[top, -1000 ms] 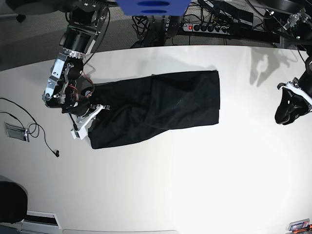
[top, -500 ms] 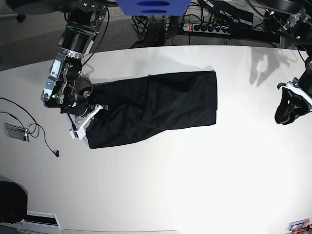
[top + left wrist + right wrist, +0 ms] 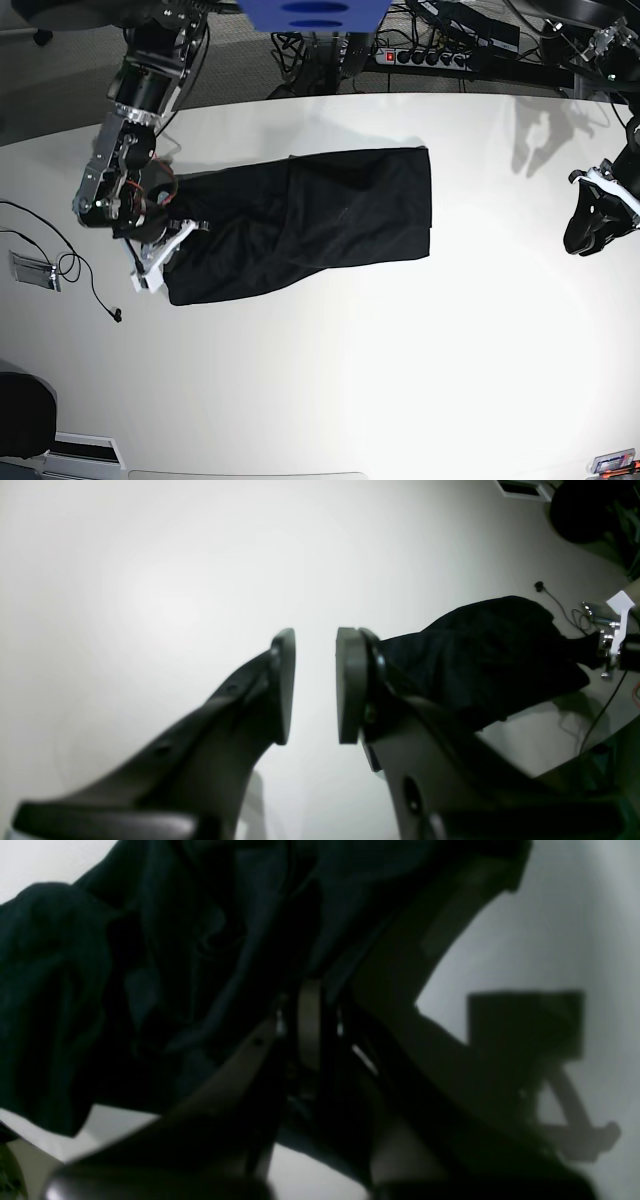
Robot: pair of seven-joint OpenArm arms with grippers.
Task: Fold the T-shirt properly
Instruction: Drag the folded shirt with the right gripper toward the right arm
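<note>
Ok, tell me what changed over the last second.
The right gripper, shut on the T-shirt, dragged it toward the base view's left; the whole cloth slid with it across the table. The left gripper stayed parked, open and empty, at the far side. The cable didn't move.

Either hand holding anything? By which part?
Right hand is shut on the T-shirt at its end edge. Left hand holds nothing, pads apart.

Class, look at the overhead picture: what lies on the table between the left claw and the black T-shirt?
Only bare white table separates the left claw from the plain black cloth T-shirt, shown in the base view.
</note>
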